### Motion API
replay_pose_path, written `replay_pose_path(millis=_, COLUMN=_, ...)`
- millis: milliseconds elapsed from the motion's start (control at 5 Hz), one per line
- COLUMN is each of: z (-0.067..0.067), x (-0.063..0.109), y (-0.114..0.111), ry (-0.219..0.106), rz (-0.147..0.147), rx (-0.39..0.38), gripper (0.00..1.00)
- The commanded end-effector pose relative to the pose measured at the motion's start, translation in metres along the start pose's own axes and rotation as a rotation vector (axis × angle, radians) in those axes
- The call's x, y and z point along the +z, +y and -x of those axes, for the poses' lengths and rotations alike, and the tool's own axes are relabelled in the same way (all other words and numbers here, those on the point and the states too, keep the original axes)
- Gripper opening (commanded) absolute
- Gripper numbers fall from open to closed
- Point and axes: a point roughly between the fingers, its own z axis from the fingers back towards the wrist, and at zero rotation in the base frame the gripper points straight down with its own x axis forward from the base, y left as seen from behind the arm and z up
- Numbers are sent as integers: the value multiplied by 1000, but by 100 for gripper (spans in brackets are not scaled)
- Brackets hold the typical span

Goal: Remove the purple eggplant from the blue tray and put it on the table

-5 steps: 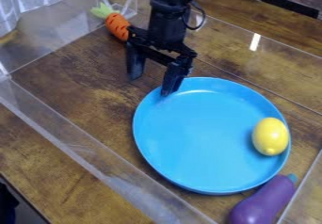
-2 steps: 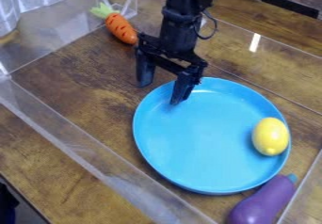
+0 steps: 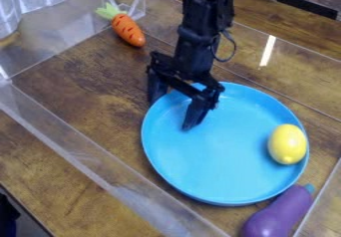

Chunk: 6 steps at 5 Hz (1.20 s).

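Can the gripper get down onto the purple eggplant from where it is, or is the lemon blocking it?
Probably yes. The gripper hangs open over the blue tray's far-left rim, and the purple eggplant lies exposed at the tray's near-right edge. The lemon sits beside that path, not on it; nothing covers the eggplant.

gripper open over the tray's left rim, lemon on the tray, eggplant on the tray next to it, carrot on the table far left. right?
One slip: the purple eggplant is not on the blue tray. The camera view shows it on the table, against the tray's near right rim. The rest holds: gripper open over the left rim, lemon on the tray, carrot on the table far left.
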Motion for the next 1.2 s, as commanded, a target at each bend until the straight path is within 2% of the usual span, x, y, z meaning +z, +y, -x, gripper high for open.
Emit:
replay_pose_path(millis=0, z=4, x=28, y=-32, ry=-103, rz=5, rx=-54, gripper=100)
replay_pose_path(millis=200, z=8, x=29, y=-46, ry=-117, rz=6, rx=-72, gripper=100)
replay_pose_path(millis=800, z=16, x=19, y=-92, ry=-187, rz=17, rx=-150, gripper=100)
replay_pose_path(millis=1000, z=13, x=12, y=-94, ry=-188, rz=16, rx=-158, gripper=100)
